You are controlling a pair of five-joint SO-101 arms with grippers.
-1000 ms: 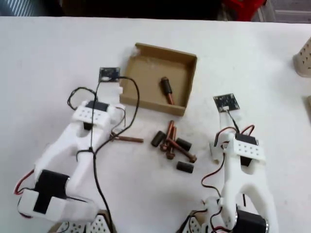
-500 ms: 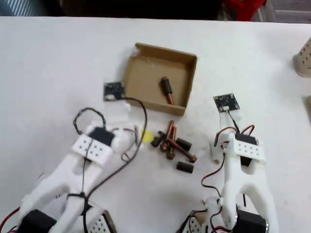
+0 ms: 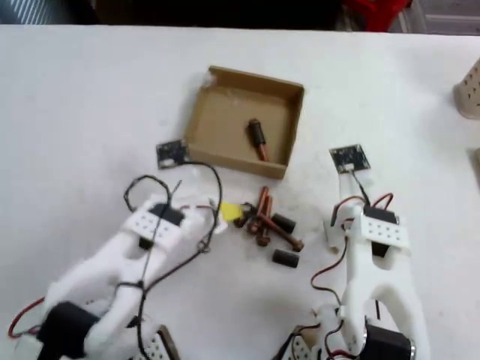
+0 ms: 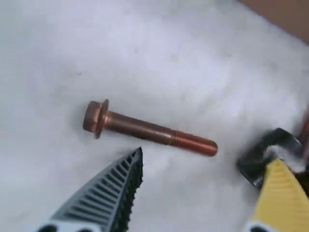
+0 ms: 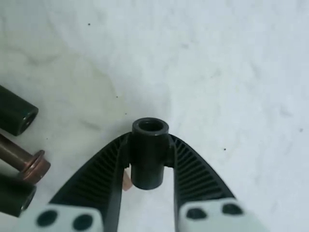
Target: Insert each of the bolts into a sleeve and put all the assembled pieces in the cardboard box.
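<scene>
black sleeve (image 5: 148, 166) in right end effector (image 5: 149, 141) | left end effector (image 4: 203, 159) spread beside bolt (image 4: 149, 131)

White arms (image 3: 112, 259), black motors (image 3: 67, 330), black and red cables (image 3: 217, 184); ribbed gripper fingers (image 5: 104, 179), one yellow

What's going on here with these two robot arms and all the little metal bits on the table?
It's an assembly job: bolts get slid into sleeves, then packed away. The right pincer is shut on a black sleeve. The left pincer is open beside a single bolt lying on the table. More loose bolts and sleeves sit in a pile between the arms. The cardboard box holds one assembled piece so far.
</scene>
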